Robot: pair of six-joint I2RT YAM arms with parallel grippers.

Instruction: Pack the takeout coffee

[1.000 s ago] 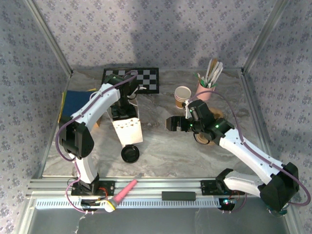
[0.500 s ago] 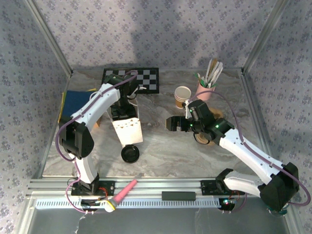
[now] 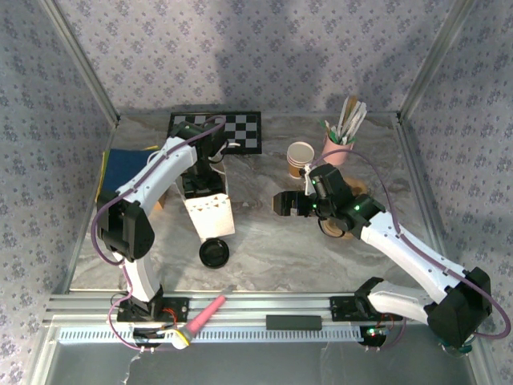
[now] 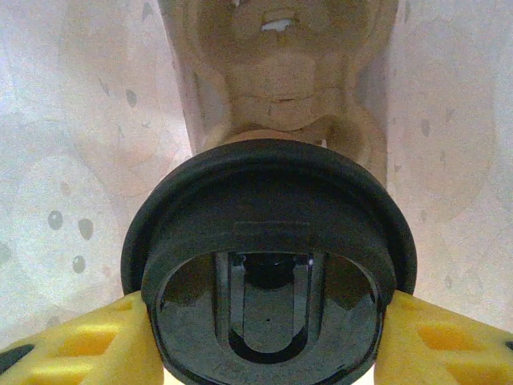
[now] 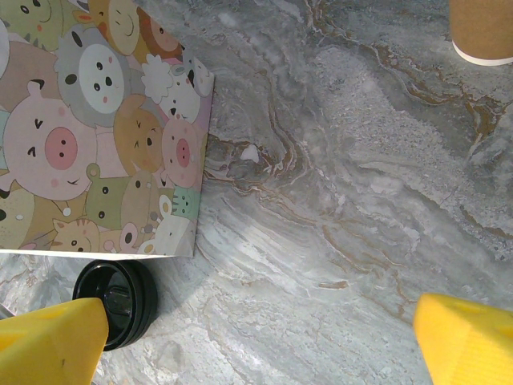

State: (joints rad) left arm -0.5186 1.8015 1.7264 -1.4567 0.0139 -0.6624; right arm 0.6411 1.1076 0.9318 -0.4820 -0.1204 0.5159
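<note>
In the lower half of the left wrist frame, the left end effector [image 4: 266,353] pinches the black-lidded takeout coffee [image 4: 268,216] inside the paper bag [image 3: 212,216], near a pulp carrier [image 4: 276,72]. The right end effector [image 3: 282,203] hangs spread wide. If the cup is let go off-centre from the carrier's well, it could tip and spill.

Left arm [image 3: 152,180] rises from its base, reaches forward and bends down at the wrist. Left pincer [image 4: 268,341] points downward, its yellow fingers [image 4: 80,345] pressed against opposite sides of a black lid [image 4: 268,208]. Right arm [image 3: 401,241] stretches leftward, held low. Right pincer [image 3: 282,202] has its jaws spread wide, gripping nothing.
</note>
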